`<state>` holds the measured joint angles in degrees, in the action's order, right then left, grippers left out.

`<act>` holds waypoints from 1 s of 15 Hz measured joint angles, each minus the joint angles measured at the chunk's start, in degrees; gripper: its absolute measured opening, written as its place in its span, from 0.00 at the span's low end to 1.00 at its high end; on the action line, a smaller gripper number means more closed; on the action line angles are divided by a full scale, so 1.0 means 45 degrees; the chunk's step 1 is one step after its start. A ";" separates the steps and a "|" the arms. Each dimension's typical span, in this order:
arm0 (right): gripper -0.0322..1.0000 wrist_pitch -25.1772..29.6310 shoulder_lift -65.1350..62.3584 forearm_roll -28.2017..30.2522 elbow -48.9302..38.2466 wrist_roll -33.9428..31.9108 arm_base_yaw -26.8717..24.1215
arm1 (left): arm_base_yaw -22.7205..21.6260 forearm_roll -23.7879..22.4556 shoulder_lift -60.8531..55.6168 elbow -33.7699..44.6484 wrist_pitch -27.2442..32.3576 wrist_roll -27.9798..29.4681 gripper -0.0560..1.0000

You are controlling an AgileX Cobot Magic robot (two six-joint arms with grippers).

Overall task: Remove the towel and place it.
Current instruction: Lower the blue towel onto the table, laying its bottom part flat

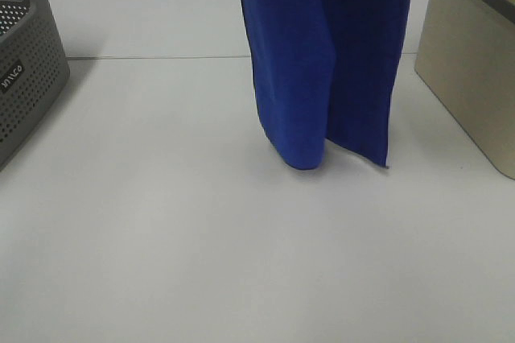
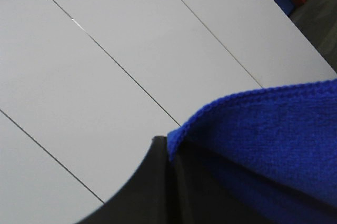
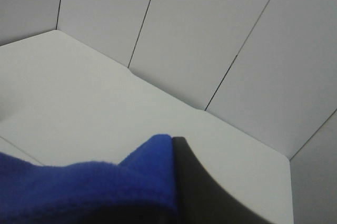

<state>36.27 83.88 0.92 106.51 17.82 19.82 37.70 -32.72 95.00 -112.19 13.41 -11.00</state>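
The royal-blue towel [image 1: 326,61] hangs down in long folds from above the exterior high view's top edge, over the middle of the white table [image 1: 201,238]. Its lower end is at or just above the tabletop; I cannot tell if it touches. Both grippers are out of the exterior high view. In the left wrist view, my left gripper [image 2: 171,153] is shut on a hemmed edge of the towel [image 2: 263,145]. In the right wrist view, my right gripper [image 3: 174,148] is shut on another edge of the towel [image 3: 100,187]. No white tag shows.
A grey perforated basket [image 1: 24,69] stands at the left edge of the table. A beige bin [image 1: 475,77] stands at the right edge. White panelled walls fill the wrist views.
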 joint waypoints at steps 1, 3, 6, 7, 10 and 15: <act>0.05 -0.0344 0.0064 0.0051 0.0000 0.0000 0.0000 | -0.0433 -0.0051 0.0000 0.0000 -0.0535 0.0433 0.05; 0.05 -0.1082 0.0306 -0.0076 0.0013 0.0013 0.0000 | -0.1311 -0.0051 0.0000 0.0000 -0.0929 0.1464 0.05; 0.05 -0.2419 0.1082 -0.0204 0.0013 0.0025 0.0000 | -0.2190 -0.0064 0.0102 0.0000 -0.1261 0.2088 0.05; 0.05 -0.2801 0.1401 -0.0204 0.0013 0.0025 0.0000 | -0.2445 -0.0064 0.0229 0.0000 -0.1515 0.2114 0.05; 0.05 -0.3756 0.1999 -0.0204 0.0013 0.0267 0.0000 | -0.2967 -0.0064 0.0866 0.0000 -0.2559 0.2126 0.05; 0.05 -0.7678 0.3591 -0.0089 0.0013 0.2814 0.0000 | -0.4469 0.0306 0.3030 -0.0433 -0.6099 0.2126 0.05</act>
<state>1.72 100.04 0.52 106.57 30.48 19.82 17.59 -31.34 108.63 -114.13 -14.04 -1.43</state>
